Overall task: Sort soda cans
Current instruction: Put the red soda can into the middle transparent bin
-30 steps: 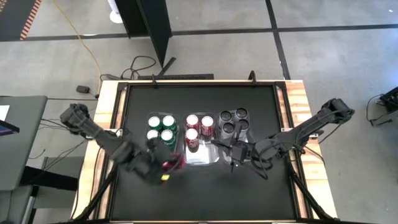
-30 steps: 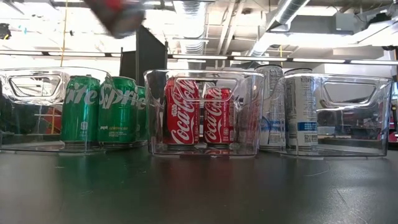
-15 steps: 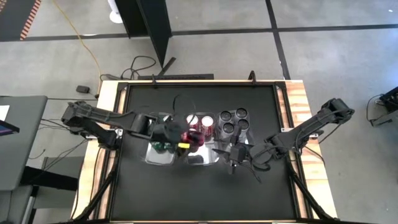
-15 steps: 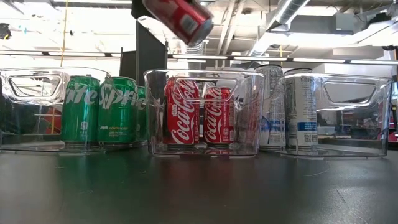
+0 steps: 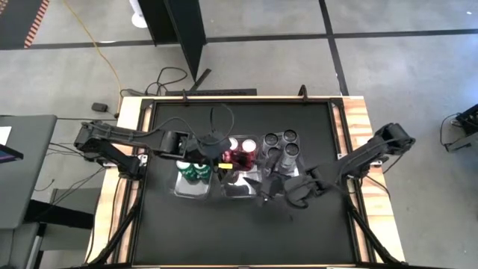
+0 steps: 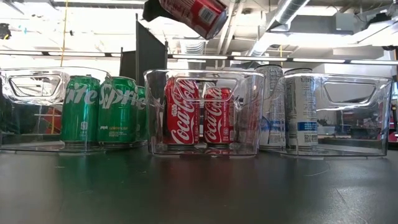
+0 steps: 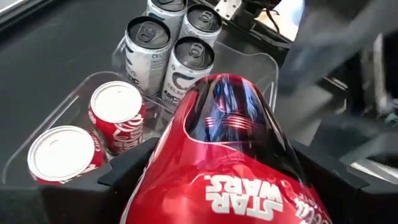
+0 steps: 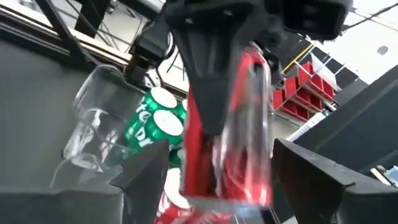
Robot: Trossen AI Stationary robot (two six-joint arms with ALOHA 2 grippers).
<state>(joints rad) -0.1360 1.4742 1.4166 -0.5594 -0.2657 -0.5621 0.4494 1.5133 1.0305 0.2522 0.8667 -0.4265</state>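
Three clear trays stand in a row. The left tray [image 6: 37, 87] holds green cans [image 5: 196, 170], the middle tray [image 6: 205, 78] red cans [image 7: 115, 115], and the right tray [image 6: 348, 93] silver-grey cans [image 7: 189, 62]. My left gripper [image 5: 237, 159] is shut on another red can [image 6: 194, 14] high over the middle tray. My right gripper [image 5: 263, 185] stands open at the middle tray's near right corner. In its wrist view the red can in my left gripper shows between its fingers. My left gripper pinches the red can's round side [image 7: 168, 177] between its two fingers, which lie along the can's length. The can is lifted clear above the middle tray and tilted, its forward end pointing down toward the tray's cans. Whether my right gripper touches the tray wall cannot be told.
The black tabletop [image 6: 199, 186] in front of the trays is bare. The table's wooden rims [image 5: 360, 127] run along its left and right sides. The left arm [image 5: 127, 138] reaches in across the green cans' tray.
My left gripper has carried the red can up from the table's near left toward the far right, and it now hangs over the middle tray. The can stays tilted in the hold. My right gripper has shifted a little toward the table's left.
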